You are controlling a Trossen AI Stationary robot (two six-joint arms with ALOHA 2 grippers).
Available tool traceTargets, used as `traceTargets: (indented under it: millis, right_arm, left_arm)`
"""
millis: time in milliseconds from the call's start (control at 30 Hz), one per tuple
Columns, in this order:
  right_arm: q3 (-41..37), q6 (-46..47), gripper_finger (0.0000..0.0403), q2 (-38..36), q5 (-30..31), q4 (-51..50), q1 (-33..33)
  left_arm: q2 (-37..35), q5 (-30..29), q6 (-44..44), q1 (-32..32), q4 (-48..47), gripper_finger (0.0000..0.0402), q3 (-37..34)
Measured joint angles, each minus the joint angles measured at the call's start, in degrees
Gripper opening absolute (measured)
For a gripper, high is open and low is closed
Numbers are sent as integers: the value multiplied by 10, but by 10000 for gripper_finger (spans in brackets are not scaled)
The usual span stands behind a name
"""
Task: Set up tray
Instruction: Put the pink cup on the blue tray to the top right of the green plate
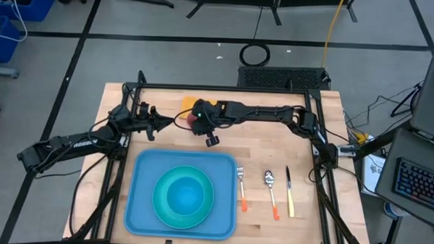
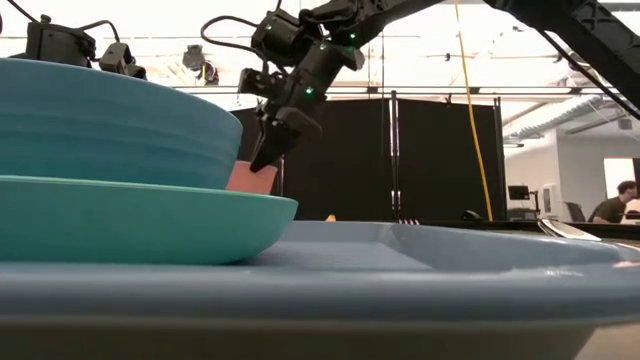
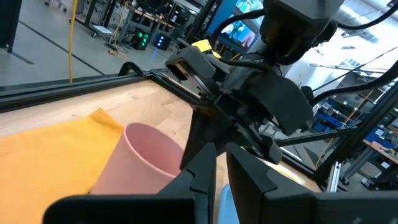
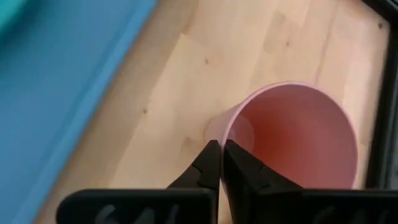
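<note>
- Squarely in the lower middle of the high view lies the tray, on the wooden worktop; its near edge runs close to the worktop's lower edge.
- Its long axis runs left to right, though it is nearly square, with rounded corners and a raised rim of smooth light-blue plastic.
- Inside it a round teal plate carries a blue bowl; bare tray floor shows on all sides of the plate.
- Right of the tray, on open wood, lie a fork, a spoon and a knife, side by side and apart.
- Above the tray, the right tool is pinched shut on the rim of a pink cup, which stands by a yellow sheet.
- At upper left of the tray, the left tool hangs nearly shut, holding nothing.
</note>
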Motion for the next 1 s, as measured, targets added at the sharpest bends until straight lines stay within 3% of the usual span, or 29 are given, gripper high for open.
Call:
traceTargets:
  millis: [567,1000]
  right_arm:
    - [0,32,1,-90,34,-85,40]
    - [0,93,0,-138,65,-201,127]
  left_arm:
    - [0,-9,4,0,-18,42,0]
    - [0,-9,5,0,-26,42,0]
